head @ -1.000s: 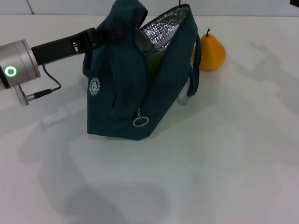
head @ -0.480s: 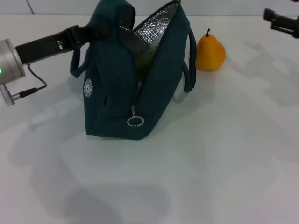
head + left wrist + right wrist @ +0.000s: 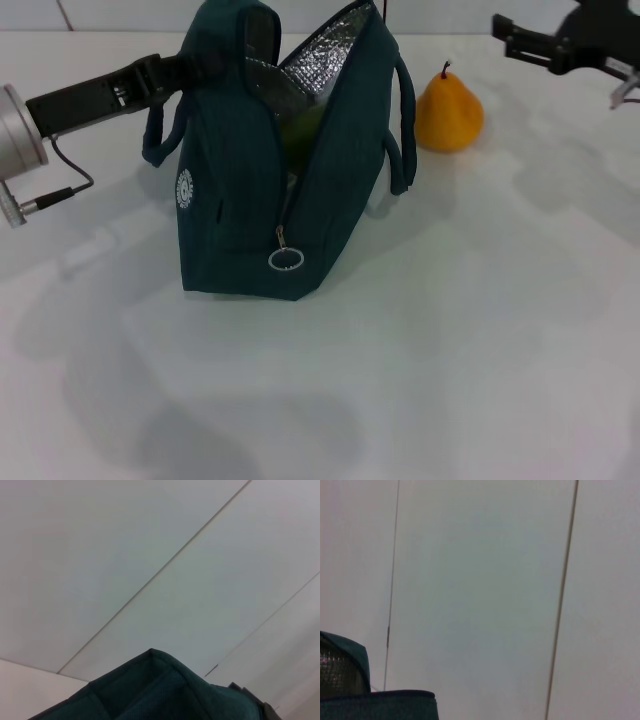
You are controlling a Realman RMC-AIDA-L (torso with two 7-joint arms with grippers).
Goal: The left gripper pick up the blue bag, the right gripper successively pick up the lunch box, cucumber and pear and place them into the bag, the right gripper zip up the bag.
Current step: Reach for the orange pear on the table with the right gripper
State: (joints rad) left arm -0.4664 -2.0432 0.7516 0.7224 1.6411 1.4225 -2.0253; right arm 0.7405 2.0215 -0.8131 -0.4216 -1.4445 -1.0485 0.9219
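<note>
The left end effector (image 3: pixel 205 62) reaches in from the left side of the head view and grips the top edge of the blue bag (image 3: pixel 250 180), clamped on the fabric there. The bag stands on the white counter (image 3: pixel 450 330), its mouth gaping to show a silver lining (image 3: pixel 325 50) and something green inside; its zipper pull ring (image 3: pixel 286 259) hangs at the near end. Just right of the bag, the pear (image 3: pixel 449 112) sits upright on the counter. At far right, the right end effector (image 3: pixel 515 40) hovers above the counter beyond the pear; its fingers are wide open.
</note>
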